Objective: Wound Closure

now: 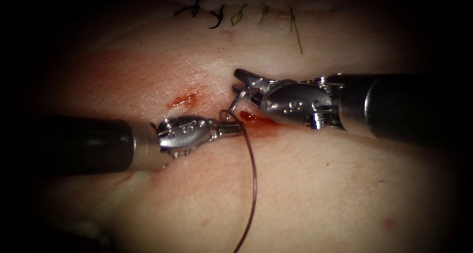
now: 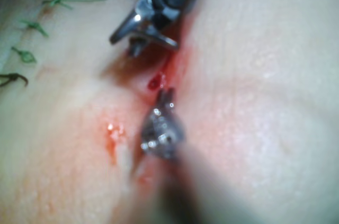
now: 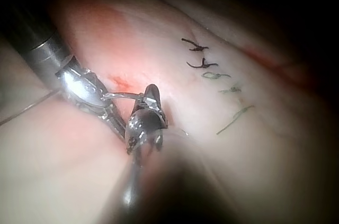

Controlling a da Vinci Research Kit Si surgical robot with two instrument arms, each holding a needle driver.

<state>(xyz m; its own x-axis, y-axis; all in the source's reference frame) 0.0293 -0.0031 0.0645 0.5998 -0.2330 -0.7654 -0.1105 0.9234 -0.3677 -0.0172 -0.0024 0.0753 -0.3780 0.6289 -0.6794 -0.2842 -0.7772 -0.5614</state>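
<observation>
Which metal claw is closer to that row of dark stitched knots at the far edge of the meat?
Right. The right tool lies just below the row of dark knotted stitches; the left tool sits lower, farther away.

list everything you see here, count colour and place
tissue: one, pale pink, under everything
cut: one, reddish line, between the two tools
red fluid: two patches, one in the cut, one smear to the left of it
needle: one, silvery, curved, between the two pincers at the cut; whether it sits in the tissue cannot be told
thread: one, dark, trailing from near the left pincer toward the viewer
old stitches: about five, dark and green, in a row at the far side
left pincer: one, metal, left of the cut, shut
right pincer: one, metal, right of the cut, open around the needle's upper part
</observation>
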